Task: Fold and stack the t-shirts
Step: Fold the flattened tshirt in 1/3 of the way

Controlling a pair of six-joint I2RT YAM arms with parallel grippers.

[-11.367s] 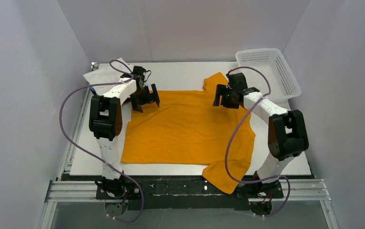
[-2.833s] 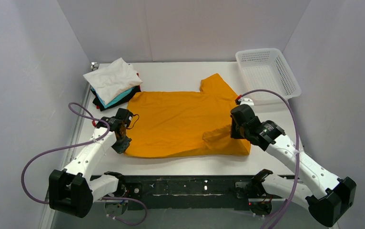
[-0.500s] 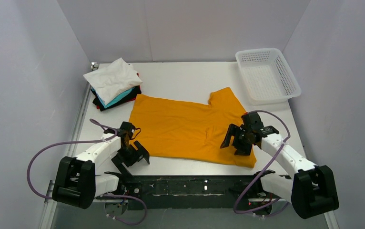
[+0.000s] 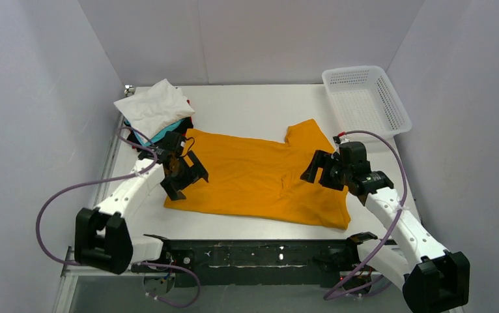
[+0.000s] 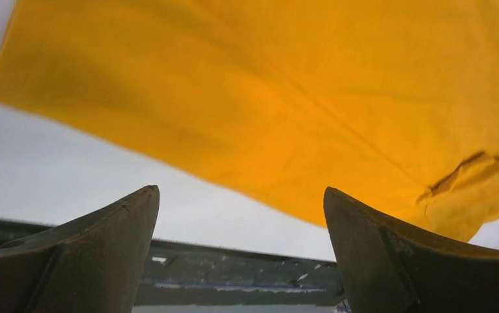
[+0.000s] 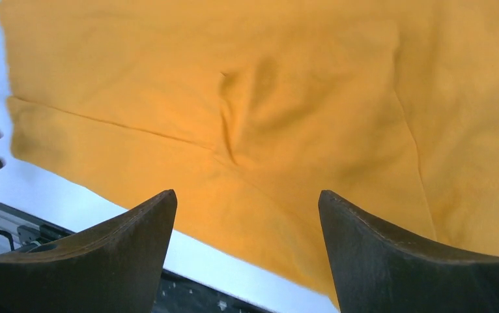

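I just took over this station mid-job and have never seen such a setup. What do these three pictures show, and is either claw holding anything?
You are looking at two robot arms bolted to the near edge of a white table. The wide picture comes from a fixed camera above and behind them. The other two come from a camera on each wrist, with that arm's two dark fingers at the bottom. An orange shirt lies partly folded in the middle. A stack of folded shirts, white on top, sits at the far left, and a white mesh basket at the far right. The left gripper and the right gripper are both open over the shirt, holding nothing.
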